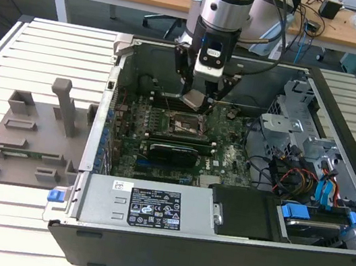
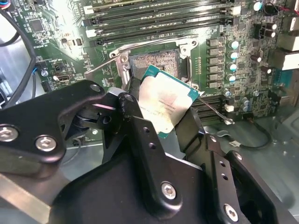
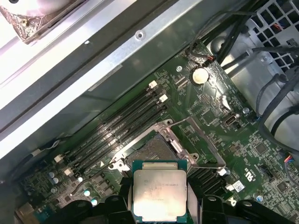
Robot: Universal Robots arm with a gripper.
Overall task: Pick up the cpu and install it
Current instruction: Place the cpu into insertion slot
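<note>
Now mid-carry: the gripper (image 2: pixel 162 117) pinches the cpu (image 1: pixel 194 99) by its edges, upper middle of the exterior view, hovering above the open socket (image 3: pixel 152 149); not yet squared or seated.

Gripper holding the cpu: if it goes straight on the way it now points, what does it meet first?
Probably the open black square socket on the green motherboard, beneath the silvery-grey square cpu the gripper holds; depth is unclear.

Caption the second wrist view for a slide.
Gripper holding the cpu over the motherboard, close to the open socket.
</note>
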